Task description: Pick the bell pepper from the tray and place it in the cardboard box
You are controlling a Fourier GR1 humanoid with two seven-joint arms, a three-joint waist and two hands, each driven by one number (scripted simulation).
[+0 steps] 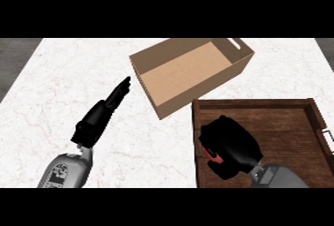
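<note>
We have just one view, from the robot's head. We look steeply down at the white marble counter [78,79], quite close. Both forearms come in from the bottom edge. No second view shares anything.

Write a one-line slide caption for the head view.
Right hand curls over a red bell pepper in the wooden tray; cardboard box waits open.

From your right hand [228,145] in the tray [261,106], the cardboard box [189,70] stood at eleven o'clock, its near wall touching the tray's rim. Bare counter [58,75] lay open at nine o'clock, apart from your left hand [104,110].
</note>
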